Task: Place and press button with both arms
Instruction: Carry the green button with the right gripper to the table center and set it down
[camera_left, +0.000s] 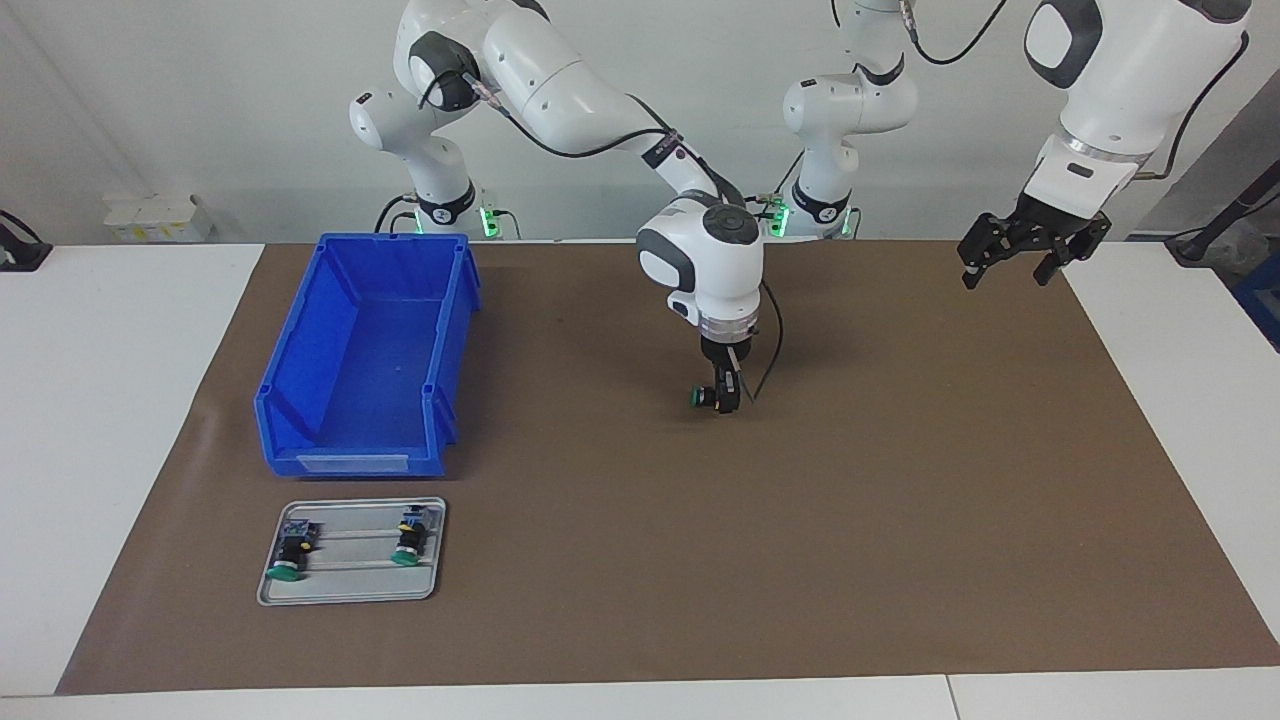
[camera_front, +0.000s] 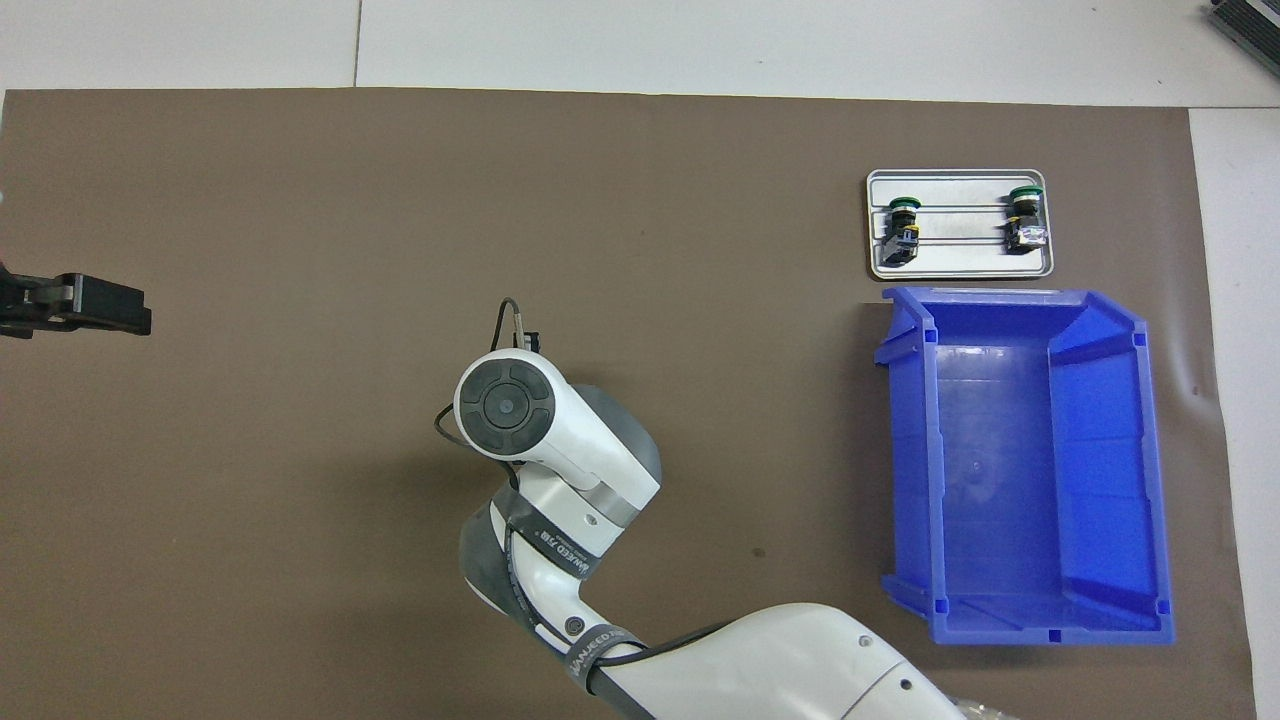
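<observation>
My right gripper (camera_left: 726, 398) points straight down over the middle of the brown mat (camera_left: 900, 480), low against it, fingers opening to let go of the button (camera_left: 703, 397), whose green cap faces the right arm's end of the table. In the overhead view my own wrist hides it. My left gripper (camera_left: 1030, 250) waits in the air over the mat's edge at the left arm's end, fingers spread apart with nothing between them. Toward the right arm's end stands a blue bin (camera_left: 370, 350), and just beside it, farther from me, a grey tray (camera_left: 350, 590) carries two more buttons (camera_left: 292, 555).
</observation>
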